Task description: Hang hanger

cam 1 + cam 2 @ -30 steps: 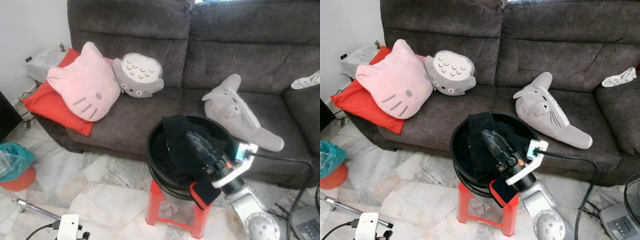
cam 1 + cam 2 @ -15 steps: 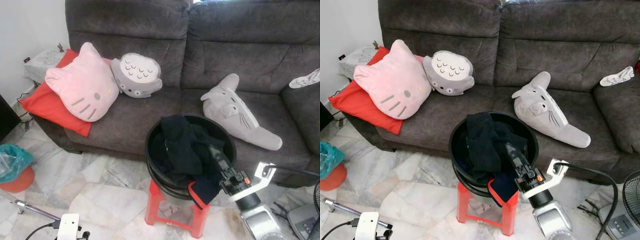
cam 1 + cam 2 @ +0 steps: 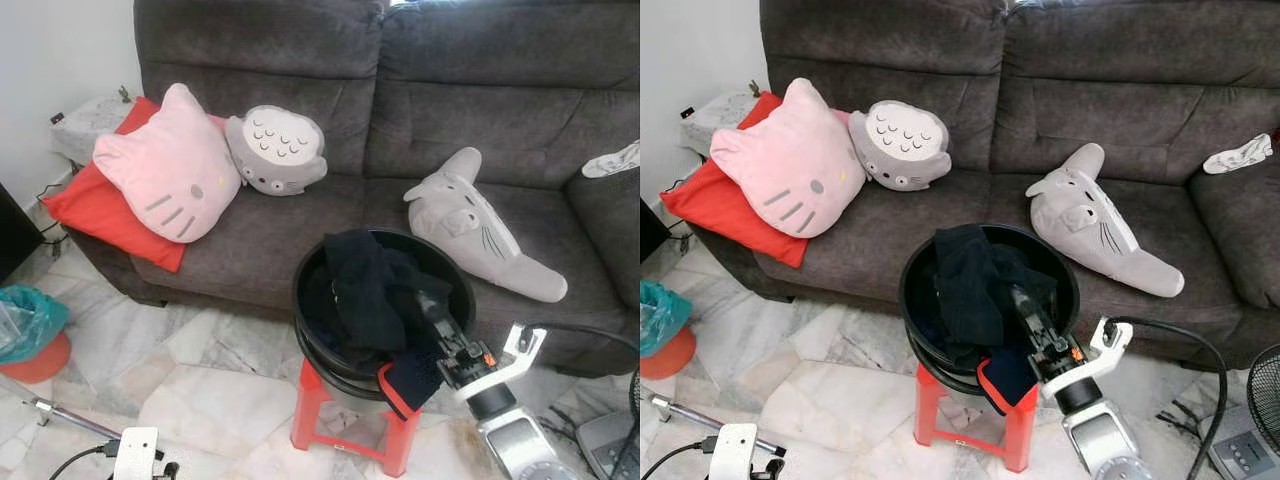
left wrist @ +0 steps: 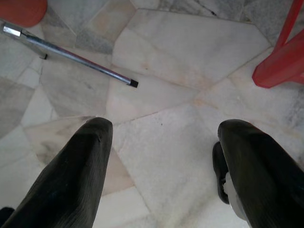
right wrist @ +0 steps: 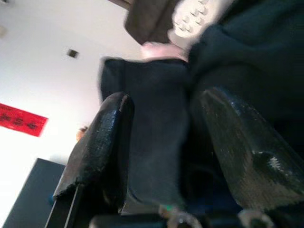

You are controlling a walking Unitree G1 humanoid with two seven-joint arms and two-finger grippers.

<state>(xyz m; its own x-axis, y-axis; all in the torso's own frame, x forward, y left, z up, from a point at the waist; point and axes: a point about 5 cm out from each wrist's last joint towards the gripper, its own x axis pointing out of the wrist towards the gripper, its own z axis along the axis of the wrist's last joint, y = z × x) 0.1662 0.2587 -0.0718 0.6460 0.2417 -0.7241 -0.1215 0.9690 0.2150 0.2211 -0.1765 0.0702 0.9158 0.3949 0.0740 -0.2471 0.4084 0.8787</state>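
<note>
Ahead, you face a dark grey sofa (image 3: 400,110) on a marble floor (image 3: 200,370). On its seat, from your left, lie a red cushion (image 3: 85,210), a pink cat pillow (image 3: 170,165), a round grey plush (image 3: 277,150) and a long grey plush (image 3: 480,225). A pale cloth (image 3: 612,160) on the far right is cut off by the frame edge.

In front of the sofa a black tub (image 3: 380,300) sits on a red stool (image 3: 350,420). The tub holds a heap of black clothes (image 3: 365,290), and one dark piece with a red edge (image 3: 405,380) hangs over the near rim. You cannot make out a hanger anywhere; if one is in the tub, the clothes hide it.

Your right gripper (image 3: 1025,305) reaches over the tub's near right rim, its fingers (image 5: 107,147) set apart with black cloth between them. Whether they pinch it, you cannot tell.

Your left gripper (image 4: 161,161) hangs low over the floor with its fingers (image 4: 78,175) wide apart and nothing between them; a metal rod (image 4: 71,54) lies on the tiles past it.

At the left edge a teal bag (image 3: 25,320) sits over an orange base (image 3: 40,360), both partly cut off.
</note>
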